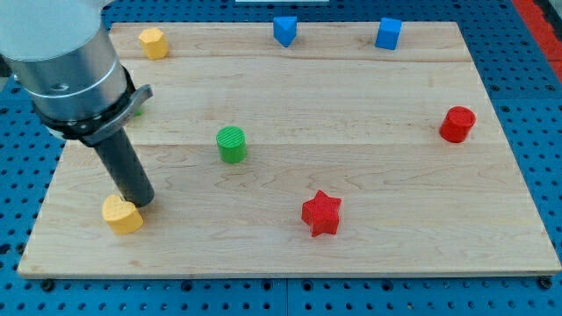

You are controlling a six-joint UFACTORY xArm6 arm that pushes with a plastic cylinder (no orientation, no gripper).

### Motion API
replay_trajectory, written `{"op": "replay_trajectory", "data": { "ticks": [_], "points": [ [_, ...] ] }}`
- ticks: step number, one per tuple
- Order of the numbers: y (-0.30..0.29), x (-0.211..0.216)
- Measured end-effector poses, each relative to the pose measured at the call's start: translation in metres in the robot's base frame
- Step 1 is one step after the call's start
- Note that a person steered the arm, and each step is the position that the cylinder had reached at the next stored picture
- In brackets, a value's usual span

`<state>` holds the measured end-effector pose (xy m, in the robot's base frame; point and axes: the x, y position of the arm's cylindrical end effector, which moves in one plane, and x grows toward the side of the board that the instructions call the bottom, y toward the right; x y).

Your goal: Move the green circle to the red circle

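The green circle point(232, 144) stands left of the board's middle. The red circle point(457, 124) stands near the view's right edge of the board, far from the green one. My tip point(141, 202) is at the lower left, touching or just beside a yellow block point(122, 213), well to the left of and below the green circle. The rod rises from there to the arm's grey body at the view's top left.
A red star point(321, 213) lies below the middle. Two blue blocks point(284, 29) point(388, 33) sit along the top edge. A yellow block point(153, 42) is at the top left. A green block point(137, 108) is mostly hidden behind the arm. The wooden board point(369, 254) lies on a blue pegboard.
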<state>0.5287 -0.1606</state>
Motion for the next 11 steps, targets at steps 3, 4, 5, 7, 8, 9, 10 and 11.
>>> {"op": "replay_trajectory", "data": {
  "ticks": [3, 4, 5, 7, 8, 9, 10, 11],
  "points": [
    [-0.005, 0.004],
    [0.012, -0.043],
    [0.044, -0.066],
    [0.214, -0.059],
    [0.15, -0.094],
    [0.133, -0.119],
    [0.188, -0.153],
    [0.275, -0.093]
  ]
}}
